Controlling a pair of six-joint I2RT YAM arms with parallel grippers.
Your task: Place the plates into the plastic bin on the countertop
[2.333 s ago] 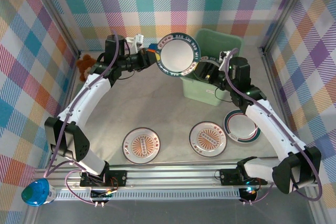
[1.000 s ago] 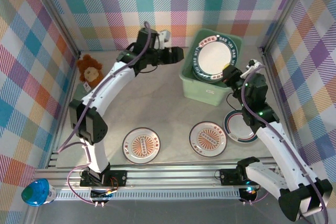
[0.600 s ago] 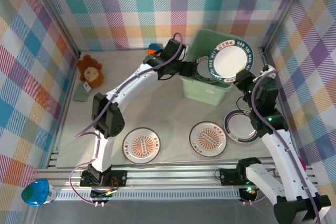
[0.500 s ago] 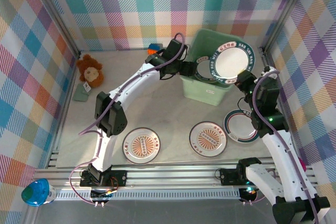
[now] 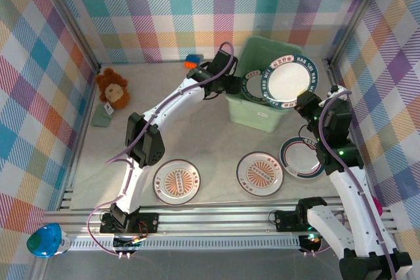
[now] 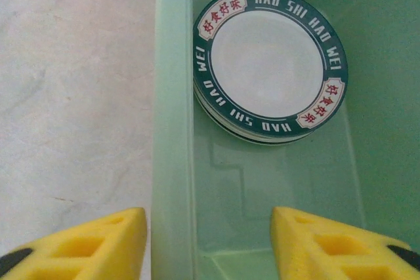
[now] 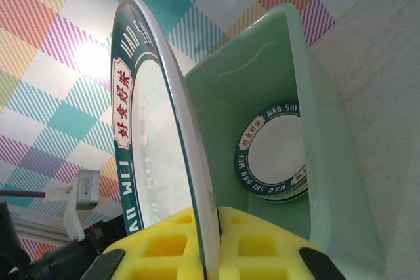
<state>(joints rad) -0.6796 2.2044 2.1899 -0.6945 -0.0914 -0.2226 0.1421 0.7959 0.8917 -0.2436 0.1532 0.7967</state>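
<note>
My right gripper point(image 7: 216, 240) is shut on the lower edge of a teal-rimmed white plate point(image 7: 154, 155), held tilted above the plastic bin point(image 7: 308, 90). From above, that plate point(image 5: 291, 80) hangs over the bin's right half point(image 5: 257, 117). A stack of teal-rimmed plates point(image 6: 270, 73) lies inside the bin point(image 6: 172, 129). My left gripper point(image 6: 207, 247) is open, its yellow fingers point(image 6: 335, 244) straddling the bin's left wall without touching it. On the countertop point(image 5: 197, 129) lie two orange-sunburst plates point(image 5: 177, 181) point(image 5: 260, 174) and one teal-rimmed plate point(image 5: 302, 157).
A plush lion point(image 5: 111, 86) sits at the back left with a small green piece point(image 5: 102, 116) in front of it. A blue-orange block point(image 5: 192, 60) lies behind my left arm. Plaid walls close three sides; a metal rail point(image 5: 210, 218) runs along the near edge.
The teal-rimmed plate went from my left gripper to my right one and drifted right over the bin. My left gripper swung right to the bin's left wall, its jaws wider.
</note>
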